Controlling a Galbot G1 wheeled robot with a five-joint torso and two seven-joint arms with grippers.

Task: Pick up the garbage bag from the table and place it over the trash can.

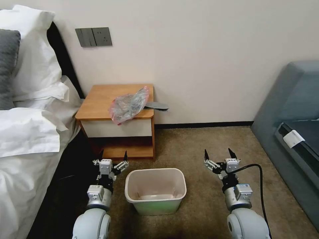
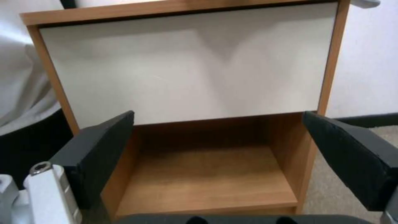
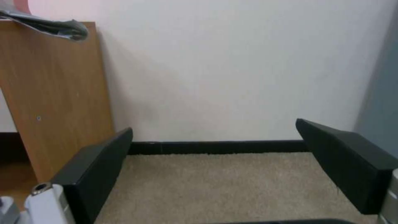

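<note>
A hotel-style bedroom seen from the robot's head camera. At far left is a bed (image 1: 26, 139) with white sheets and pillows. Beside it, against the cream wall, stands the table (image 1: 99, 99), a small nightstand with an orange-brown top, a white drawer front and a lower wooden shelf. The garbage bag (image 1: 129, 105), crinkled, translucent grey with a pinkish-red edge, lies on the right front part of the tabletop, one corner drooping over the front edge. A flat dark grey object (image 1: 157, 106) pokes out past the table's right side, just behind the bag.

On the beige carpet in front of the table, the left gripper (image 1: 113, 156) hovers low before the shelf, its black fingers spread apart with nothing between them. To its right sits the trash can (image 1: 155, 191), cream-white and unlined, between the two arms. Further right, the right gripper (image 1: 218, 153) hangs over bare carpet, its fingers likewise spread wide and holding nothing. A black cable (image 1: 259, 179) loops from that arm. A grey-blue sofa (image 1: 292, 132) fills the far right.
</note>
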